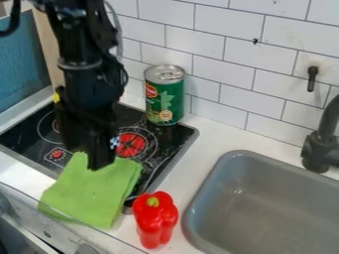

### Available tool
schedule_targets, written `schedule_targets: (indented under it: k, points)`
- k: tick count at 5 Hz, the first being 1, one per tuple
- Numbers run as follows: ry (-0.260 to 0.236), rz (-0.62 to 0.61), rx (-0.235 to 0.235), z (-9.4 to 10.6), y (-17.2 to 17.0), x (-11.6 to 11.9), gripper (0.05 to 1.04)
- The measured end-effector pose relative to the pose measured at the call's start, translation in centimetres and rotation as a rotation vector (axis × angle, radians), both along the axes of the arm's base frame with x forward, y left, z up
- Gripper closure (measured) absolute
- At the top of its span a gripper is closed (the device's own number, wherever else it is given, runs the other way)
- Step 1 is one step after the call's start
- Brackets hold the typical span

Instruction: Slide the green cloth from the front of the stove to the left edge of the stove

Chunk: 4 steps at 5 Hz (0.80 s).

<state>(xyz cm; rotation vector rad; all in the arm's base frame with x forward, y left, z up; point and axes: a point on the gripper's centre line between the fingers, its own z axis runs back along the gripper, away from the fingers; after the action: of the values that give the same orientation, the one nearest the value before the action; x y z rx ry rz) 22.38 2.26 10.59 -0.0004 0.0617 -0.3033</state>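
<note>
The black gripper (92, 155) hangs at the left, over the front part of the black stove top, at the upper edge of a green cloth (92, 191). Whether it touches the cloth I cannot tell. The cloth lies flat across the stove's front edge and the white counter. Behind and to the right of the gripper, a green can (165, 99) stands upright on the stove's back right corner. A red bell pepper (155, 221) with a green stem rests on the counter, right of the cloth.
The stove top (169, 149) has red burner marks. A grey sink (258, 218) is set into the counter at the right, with a dark faucet (321, 146) behind it. White tiled wall (222, 69) runs along the back, and a blue panel (23, 64) stands at the far left.
</note>
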Motion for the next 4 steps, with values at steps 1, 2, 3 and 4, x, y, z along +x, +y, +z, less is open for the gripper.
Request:
schedule_targets:
  k: [1,2,3,4]
  points:
    - [0.012,0.066,0.048,-2.3,0.7,0.3,0.083]
    - [0.033,0.113,0.067,-4.9,1.0,0.4,0.083]
    - [0.126,0.133,0.087,-7.7,1.3,0.1,0.083]
    - [0.137,0.142,0.102,-8.0,1.6,0.4,0.083]
